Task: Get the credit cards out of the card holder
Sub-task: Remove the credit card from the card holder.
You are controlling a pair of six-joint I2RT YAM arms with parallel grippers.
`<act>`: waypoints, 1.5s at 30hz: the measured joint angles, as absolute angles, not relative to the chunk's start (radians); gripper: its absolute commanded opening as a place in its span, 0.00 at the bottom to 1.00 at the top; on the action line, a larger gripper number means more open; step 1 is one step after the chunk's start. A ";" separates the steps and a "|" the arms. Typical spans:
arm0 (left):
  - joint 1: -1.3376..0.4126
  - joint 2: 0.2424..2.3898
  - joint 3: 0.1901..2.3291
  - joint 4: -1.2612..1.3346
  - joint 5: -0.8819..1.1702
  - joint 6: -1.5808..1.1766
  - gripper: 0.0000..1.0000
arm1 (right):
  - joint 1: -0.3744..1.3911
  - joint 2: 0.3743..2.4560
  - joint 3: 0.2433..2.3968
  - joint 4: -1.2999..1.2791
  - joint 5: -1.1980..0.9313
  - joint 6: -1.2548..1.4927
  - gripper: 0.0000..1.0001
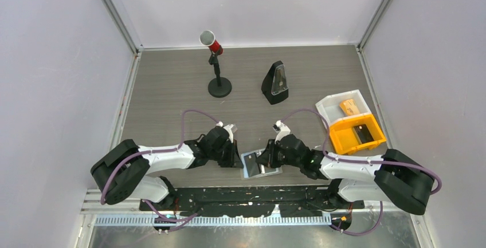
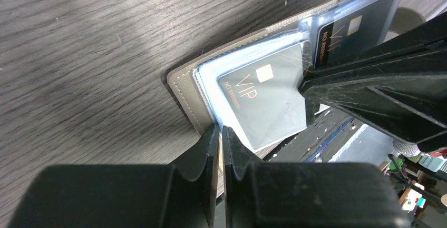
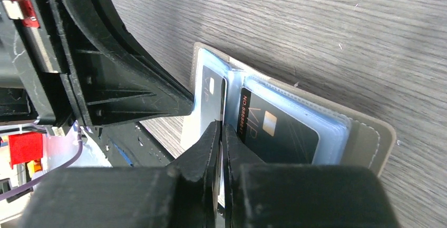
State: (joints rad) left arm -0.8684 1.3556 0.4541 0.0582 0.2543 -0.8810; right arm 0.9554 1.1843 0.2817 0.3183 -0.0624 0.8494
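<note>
Card holder point(image 1: 261, 164) open at the desk's point(image 1: 172, 87) near edge.
Left pincer point(image 2: 220, 130) clamps a sleeve edge, right pincer is at a card's edge; dark credit cards point(image 2: 263, 99) sit inside; tray boxes hold an orange object and a black one.

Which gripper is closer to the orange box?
Right. The right gripper is on the right side of the card holder, the side facing the orange box. The left gripper is at its left edge, farther from the box.

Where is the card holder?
In the top view, the card holder lies open at the near edge of the table, between the left gripper and right gripper.
</note>
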 measured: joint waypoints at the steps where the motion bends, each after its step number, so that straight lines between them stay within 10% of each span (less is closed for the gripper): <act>1: -0.868 1.356 0.454 0.058 0.254 -0.881 0.09 | 0.955 1.179 0.280 0.318 -0.063 0.850 0.06; 10: -0.868 1.357 0.458 0.055 0.254 -0.881 0.09 | 0.932 1.132 0.259 0.317 -0.076 0.863 0.05; 14: -0.868 1.357 0.461 0.046 0.253 -0.881 0.09 | 0.932 1.140 0.259 0.326 -0.092 0.863 0.23; 17: -0.868 1.357 0.464 0.037 0.253 -0.880 0.09 | 0.932 1.160 0.260 0.326 -0.102 0.857 0.06; 45: -0.868 1.357 0.471 0.020 0.250 -0.878 0.10 | 0.878 1.109 0.295 0.243 -0.184 0.783 0.05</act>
State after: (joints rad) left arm -0.8684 1.3575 0.4709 0.0200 0.2501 -0.8780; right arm 0.8783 1.1091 0.2955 0.2432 -0.1844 0.7834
